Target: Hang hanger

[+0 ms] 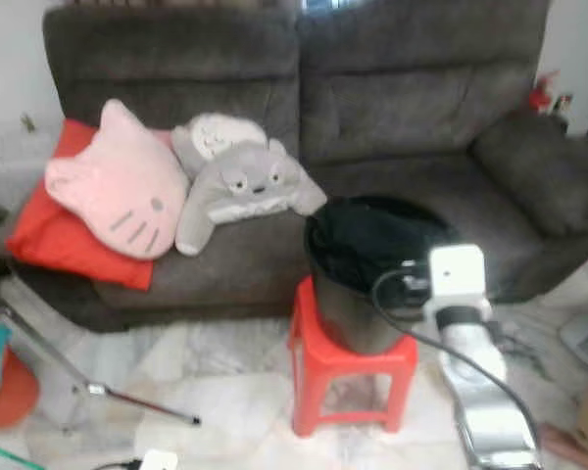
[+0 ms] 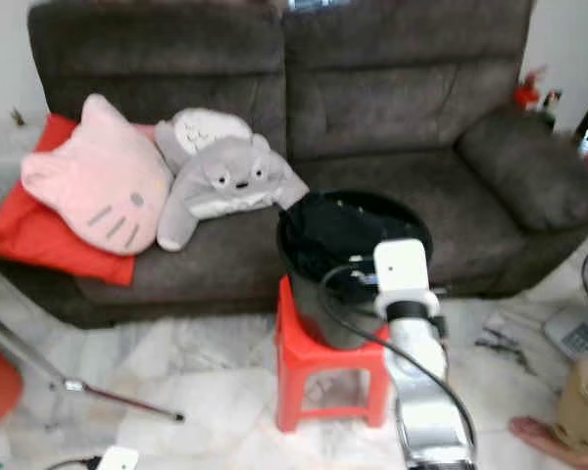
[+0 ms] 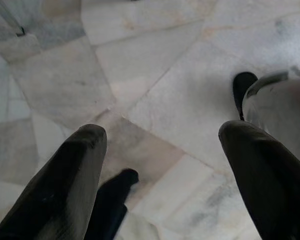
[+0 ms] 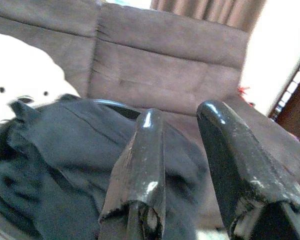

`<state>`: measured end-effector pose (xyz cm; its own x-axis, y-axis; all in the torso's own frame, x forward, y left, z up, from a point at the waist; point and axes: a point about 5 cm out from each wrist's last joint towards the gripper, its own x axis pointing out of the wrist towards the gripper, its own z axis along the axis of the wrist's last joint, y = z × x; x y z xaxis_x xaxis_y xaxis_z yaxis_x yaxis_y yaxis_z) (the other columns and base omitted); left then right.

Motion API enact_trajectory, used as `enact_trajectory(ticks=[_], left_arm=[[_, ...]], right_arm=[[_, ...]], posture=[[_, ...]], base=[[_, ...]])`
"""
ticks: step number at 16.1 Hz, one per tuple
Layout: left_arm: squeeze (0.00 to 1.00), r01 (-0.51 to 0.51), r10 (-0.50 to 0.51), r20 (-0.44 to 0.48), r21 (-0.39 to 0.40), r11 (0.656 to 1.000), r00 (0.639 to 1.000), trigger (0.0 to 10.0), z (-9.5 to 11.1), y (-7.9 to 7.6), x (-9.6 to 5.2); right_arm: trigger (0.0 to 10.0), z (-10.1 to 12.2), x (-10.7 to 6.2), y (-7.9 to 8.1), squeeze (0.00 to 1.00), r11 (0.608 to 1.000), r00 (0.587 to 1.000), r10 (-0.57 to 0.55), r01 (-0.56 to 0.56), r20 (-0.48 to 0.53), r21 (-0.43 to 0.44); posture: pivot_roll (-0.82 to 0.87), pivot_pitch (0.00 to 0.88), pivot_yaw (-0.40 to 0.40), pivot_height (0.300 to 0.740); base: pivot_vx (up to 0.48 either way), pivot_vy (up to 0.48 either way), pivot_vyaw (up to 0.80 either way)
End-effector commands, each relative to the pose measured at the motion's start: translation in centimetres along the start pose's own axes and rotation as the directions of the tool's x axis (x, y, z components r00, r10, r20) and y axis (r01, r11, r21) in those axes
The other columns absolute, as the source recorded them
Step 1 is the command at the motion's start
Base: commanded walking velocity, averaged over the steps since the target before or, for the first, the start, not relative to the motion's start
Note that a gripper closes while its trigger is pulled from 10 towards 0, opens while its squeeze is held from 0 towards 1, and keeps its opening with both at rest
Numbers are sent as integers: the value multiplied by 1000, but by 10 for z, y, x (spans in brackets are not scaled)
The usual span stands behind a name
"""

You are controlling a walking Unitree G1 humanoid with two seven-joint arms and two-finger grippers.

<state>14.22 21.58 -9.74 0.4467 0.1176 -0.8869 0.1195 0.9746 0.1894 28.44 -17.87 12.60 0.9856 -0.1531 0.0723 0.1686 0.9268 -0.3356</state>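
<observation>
A black-lined bucket (image 1: 358,318) stands on a red plastic stool (image 1: 345,364) in front of the sofa, with dark clothing (image 4: 65,150) heaped inside. My right arm (image 1: 470,357) reaches forward to the bucket's near rim, its white wrist block hiding the fingers in the eye views. In the right wrist view my right gripper (image 4: 182,112) is open just above the dark cloth, with nothing between the fingers. My left gripper (image 3: 162,132) hangs wide open over the marble floor (image 3: 155,60), holding nothing.
A brown sofa (image 1: 392,117) fills the back, with a pink cat cushion (image 1: 118,186), a grey plush (image 1: 240,186) and a red cushion (image 1: 49,230) on its left seat. Metal stand legs (image 1: 127,399) lie on the floor at the left. A person's foot (image 2: 541,436) is at the right.
</observation>
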Motion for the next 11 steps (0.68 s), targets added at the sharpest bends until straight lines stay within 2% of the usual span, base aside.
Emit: enact_trajectory(ticks=[1, 2, 4, 11], left_arm=[[0, -4, 4, -6, -7, 1000, 1000, 10000, -1, 2, 0], [0, -3, 3, -6, -7, 1000, 1000, 10000, -1, 2, 0], [0, -2, 2, -6, -6, 1000, 1000, 10000, -1, 2, 0], [0, 1, -1, -5, -3, 1000, 1000, 10000, 0, 3, 0]], right_arm=[[10000, 2, 0, 5, 0, 1000, 1000, 18, -18, 11, 4], [10000, 2, 0, 5, 0, 1000, 1000, 21, -21, 15, 4], [10000, 3, 0, 7, 0, 999, 999, 33, -33, 18, 31], [10000, 2, -2, 9, 0, 998, 998, 62, -62, 23, 6]], posture=[[-169, 0, 31, 740], [-169, 0, 30, 740], [-168, 0, 30, 740], [-167, 0, 30, 740]], base=[[0, 0, 0], [0, 0, 550], [0, 0, 0], [0, 0, 0]])
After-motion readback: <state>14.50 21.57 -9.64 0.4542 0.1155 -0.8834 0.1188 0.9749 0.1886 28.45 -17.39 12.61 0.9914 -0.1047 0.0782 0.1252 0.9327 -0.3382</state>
